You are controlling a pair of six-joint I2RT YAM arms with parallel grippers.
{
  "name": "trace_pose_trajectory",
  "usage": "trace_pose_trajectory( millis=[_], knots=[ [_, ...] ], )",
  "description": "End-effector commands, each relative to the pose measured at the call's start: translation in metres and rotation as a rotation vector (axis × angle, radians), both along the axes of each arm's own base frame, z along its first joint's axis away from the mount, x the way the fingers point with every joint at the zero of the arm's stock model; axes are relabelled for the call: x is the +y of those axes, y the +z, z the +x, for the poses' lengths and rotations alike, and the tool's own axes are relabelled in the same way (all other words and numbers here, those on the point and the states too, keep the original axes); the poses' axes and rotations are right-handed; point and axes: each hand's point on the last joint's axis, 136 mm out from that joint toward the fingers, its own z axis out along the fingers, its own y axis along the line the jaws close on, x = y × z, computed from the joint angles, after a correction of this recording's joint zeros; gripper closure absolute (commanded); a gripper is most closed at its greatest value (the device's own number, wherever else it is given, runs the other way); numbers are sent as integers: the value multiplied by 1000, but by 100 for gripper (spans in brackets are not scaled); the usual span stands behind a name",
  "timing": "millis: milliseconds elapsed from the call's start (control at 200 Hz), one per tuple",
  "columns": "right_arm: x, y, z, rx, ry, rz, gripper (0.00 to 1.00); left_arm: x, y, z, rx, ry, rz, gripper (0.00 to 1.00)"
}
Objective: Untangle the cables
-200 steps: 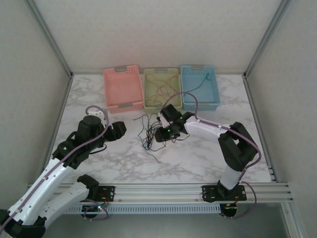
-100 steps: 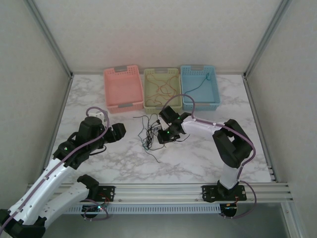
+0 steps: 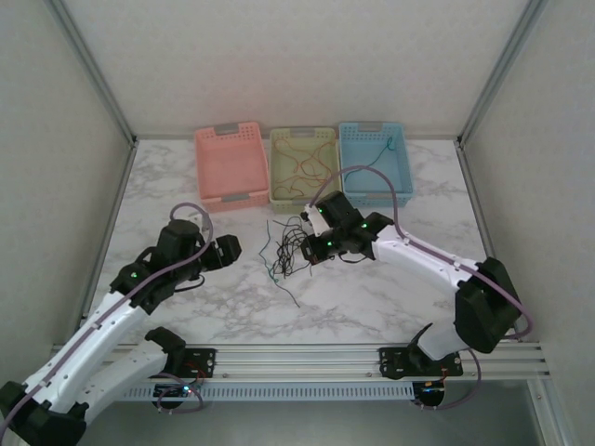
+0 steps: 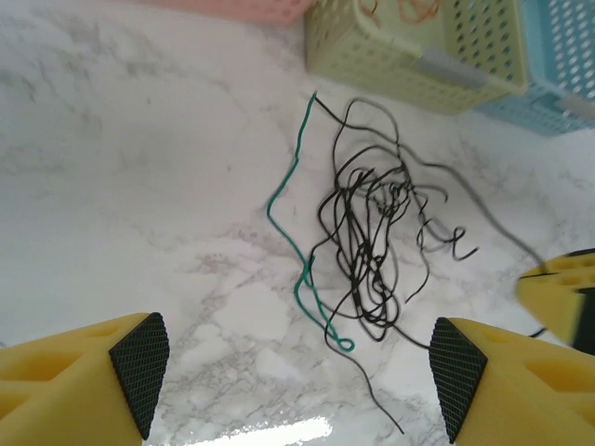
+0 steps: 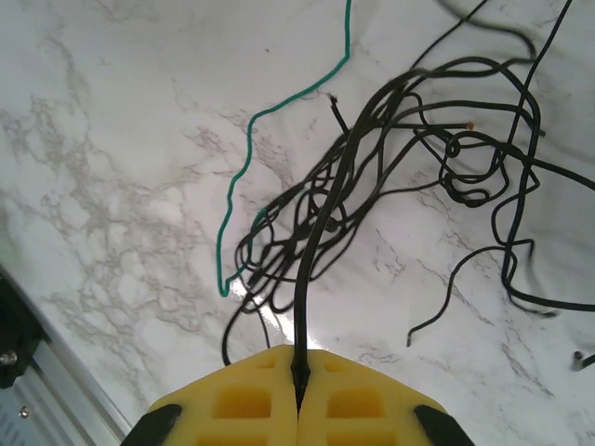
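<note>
The cables lie in a loose tangle mid-table: many thin black wires and one teal wire. My right gripper sits at the tangle's right side, shut on a black wire that runs up from between its yellow fingers into the tangle. My left gripper stands open to the left of the tangle with nothing between its pads. In the left wrist view the tangle lies just ahead of the left gripper.
Three baskets stand in a row at the back: pink, yellow-green holding orange wires, and blue holding a teal wire. A stray black wire end trails toward the front. Frame posts stand at the corners.
My right gripper has shut on a black wire. The right arm's elbow has swung out to the right. The left gripper has come down slightly.
</note>
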Motion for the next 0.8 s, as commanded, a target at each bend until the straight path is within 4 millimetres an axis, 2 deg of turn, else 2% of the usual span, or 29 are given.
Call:
trace_pose_trajectory(
  millis=[0, 140, 380, 531, 796],
  knots=[
    [-11, -14, -14, 23, 9, -34, 100, -16, -13, 0, 50, -32, -73, 23],
    [-15, -18, -14, 27, -25, -40, 100, -27, -29, -1, 92, -59, -110, 24],
    [-17, -11, -11, -1, -73, -3, 100, -40, -62, -1, 180, -80, -136, 24],
    [-20, -5, -12, -17, -81, 13, 100, -41, -71, 2, 191, -66, -151, 23],
    [-22, 11, -15, -50, -78, 49, 100, -56, -82, 10, 230, -65, -202, 23]
  ],
)
